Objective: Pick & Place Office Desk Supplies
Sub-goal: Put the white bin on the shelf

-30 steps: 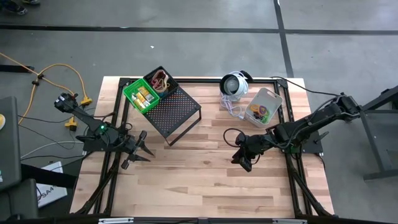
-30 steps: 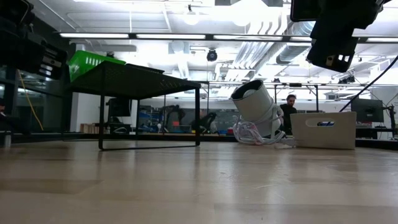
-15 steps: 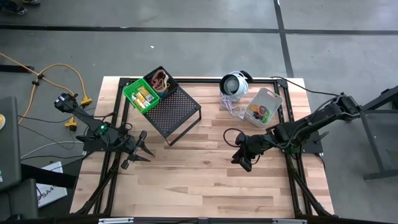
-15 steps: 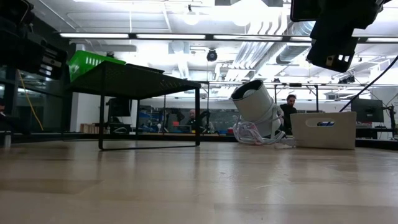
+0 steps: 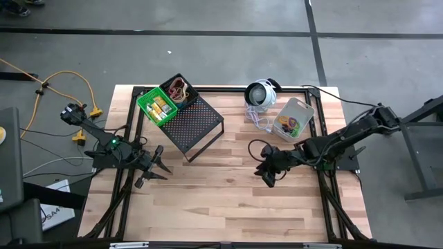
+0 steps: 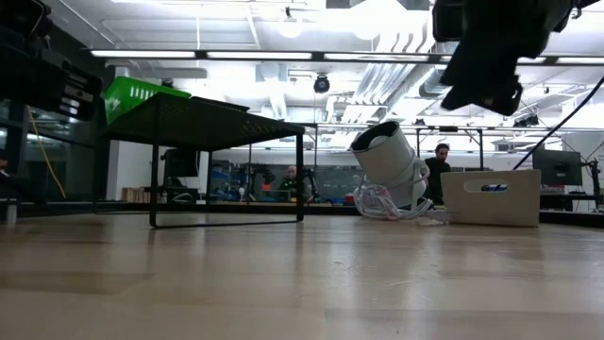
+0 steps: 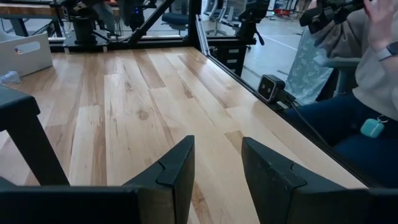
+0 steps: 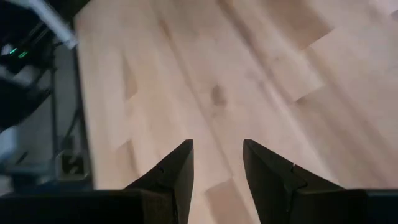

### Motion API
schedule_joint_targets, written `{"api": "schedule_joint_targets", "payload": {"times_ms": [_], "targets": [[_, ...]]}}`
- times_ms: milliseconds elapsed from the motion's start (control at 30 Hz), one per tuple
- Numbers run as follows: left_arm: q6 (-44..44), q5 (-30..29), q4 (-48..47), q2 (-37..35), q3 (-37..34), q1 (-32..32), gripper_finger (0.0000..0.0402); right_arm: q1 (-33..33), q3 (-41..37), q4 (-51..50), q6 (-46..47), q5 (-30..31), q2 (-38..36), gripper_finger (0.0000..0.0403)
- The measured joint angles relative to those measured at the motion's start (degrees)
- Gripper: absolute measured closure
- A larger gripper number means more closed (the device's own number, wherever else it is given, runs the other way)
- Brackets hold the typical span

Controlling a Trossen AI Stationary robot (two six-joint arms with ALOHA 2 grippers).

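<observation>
green bin sits atop mesh rack; left gripper spread, empty, nearby.

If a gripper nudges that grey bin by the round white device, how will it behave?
The grey bin looks thin-walled and holds only a few small pieces, so it is probably light and would slide on the smooth wooden table. Low and wide-based, it seems unlikely to tip.

Grey bin: contents too small to identify from above; low view shows only its side wall.
Green bin, black bin: contents indistinct.
Right gripper: cut off by the low view's top edge.
Person: partly cropped at the left wrist view's edge.
</observation>
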Motion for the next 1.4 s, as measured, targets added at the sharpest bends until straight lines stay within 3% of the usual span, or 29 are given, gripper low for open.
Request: {"api": "schedule_joint_targets", "payload": {"times_ms": [233, 367, 467, 767, 1033, 1400], "targets": [[0.02, -0.17, 0.00, 0.00, 0.00, -0.02, 0.0273, -0.14, 0.00, 0.15, -0.79, 6.06, 2.13, 0.0275], [0.02, -0.17, 0.00, 0.00, 0.00, 0.00, 0.0273, -0.10, 0.00, 0.49, -2.38, 14.50, 2.98, 0.0275], [0.00, -0.15, 0.13, 0.00, 0.00, 0.00, 0.0273, -0.14, 0.00, 0.52, -3.24, 17.03, 3.07, 0.0275], [0.02, -0.13, 0.15, 0.00, 0.00, -0.01, 0.0273, -1.34, 0.00, 0.61, -11.99, 16.86, -1.20, 0.0275], [0.02, -0.09, 0.31, 0.00, 0.00, 0.00, 0.0273, -10.40, 0.00, -12.00, -12.95, 15.47, -9.73, 0.0275], [0.02, 0.09, 0.38, 0.00, 0.00, 0.00, 0.0273, -17.55, 0.00, -24.44, -16.53, 15.45, -11.33, 0.0275]]}}
